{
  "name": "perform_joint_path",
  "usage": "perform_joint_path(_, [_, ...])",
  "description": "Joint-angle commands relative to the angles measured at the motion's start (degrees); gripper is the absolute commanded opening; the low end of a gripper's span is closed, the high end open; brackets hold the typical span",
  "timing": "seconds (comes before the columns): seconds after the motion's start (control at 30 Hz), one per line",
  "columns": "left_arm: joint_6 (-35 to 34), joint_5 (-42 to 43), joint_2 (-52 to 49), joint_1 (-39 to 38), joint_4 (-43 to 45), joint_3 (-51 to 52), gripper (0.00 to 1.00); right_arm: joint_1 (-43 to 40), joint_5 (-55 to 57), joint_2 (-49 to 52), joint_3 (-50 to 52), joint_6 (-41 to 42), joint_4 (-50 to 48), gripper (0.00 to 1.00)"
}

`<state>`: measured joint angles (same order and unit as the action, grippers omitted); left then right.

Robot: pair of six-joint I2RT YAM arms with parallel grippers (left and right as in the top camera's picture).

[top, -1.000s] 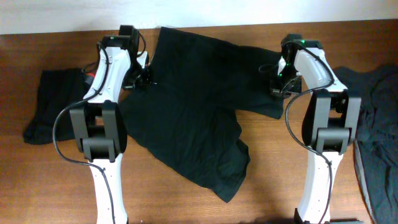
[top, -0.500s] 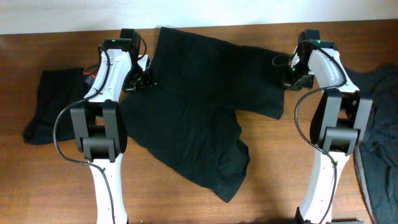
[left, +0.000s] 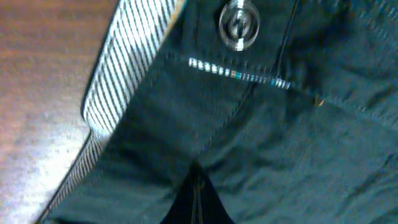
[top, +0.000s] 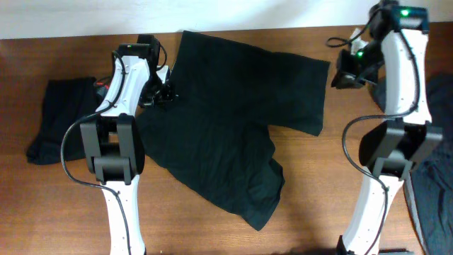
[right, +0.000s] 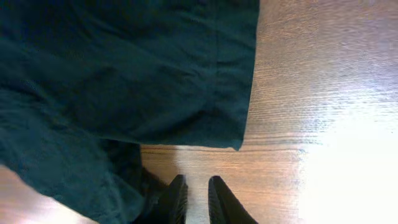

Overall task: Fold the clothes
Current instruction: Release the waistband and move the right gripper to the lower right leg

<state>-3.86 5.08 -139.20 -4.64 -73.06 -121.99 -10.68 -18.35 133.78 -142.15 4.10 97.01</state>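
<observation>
A large black garment [top: 226,127] lies spread across the middle of the wooden table. My left gripper [top: 161,92] sits at its left edge. In the left wrist view the gripper [left: 198,190] is shut on the dark fabric [left: 280,143], just below a pale striped edge strip [left: 124,68] and a metal button [left: 239,25]. My right gripper [top: 345,76] hangs off the garment's upper right corner, apart from it. In the right wrist view that gripper [right: 198,182] is narrowly open and empty over bare wood, with the garment's hem [right: 124,74] above it.
A folded dark garment [top: 60,120] lies at the far left, with a small red tag [top: 102,89] near my left arm. A dark blue-grey garment [top: 433,142] lies at the right edge. Bare wood [top: 340,177] shows right of the big garment.
My right gripper has let go of the garment's right edge and moved up and right, away from it. The left arm and the garment's left side have not moved.
</observation>
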Motion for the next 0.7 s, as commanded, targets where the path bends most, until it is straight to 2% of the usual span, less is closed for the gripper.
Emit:
perform_joint_path(0.0, [0.24,-0.39,2.56,-0.02,-0.74,0.13,0.0,-0.76,-1.99,-6.47,2.54,-0.68,0.35,0.22])
perform_joint_path(0.1, [-0.07,0.02,5.97,-0.22,-1.53,0.13,0.0,-0.48,-1.99,-12.79,10.47,-0.7,0.35,0.25])
perform_joint_path(0.3, [-0.83,0.0,12.26,-0.24,-2.91,0.13,0.0,-0.72,-2.54,-25.97,33.33,-0.76,-1.44,0.25])
perform_joint_path(0.5, [-0.83,0.0,13.55,-0.24,-4.33,0.13,0.01,-0.72,-12.79,-39.87,58.18,-3.91,-9.16,0.34])
perform_joint_path(0.6, [-0.81,-0.02,13.55,-0.26,-4.66,0.15,0.04,-0.92,-14.71,-44.63,68.28,-2.12,-14.84,0.41])
perform_joint_path(0.67, [-0.81,-0.02,13.55,-0.24,-4.66,0.15,0.05,-1.33,-16.61,-46.45,74.51,-0.17,-19.19,0.41])
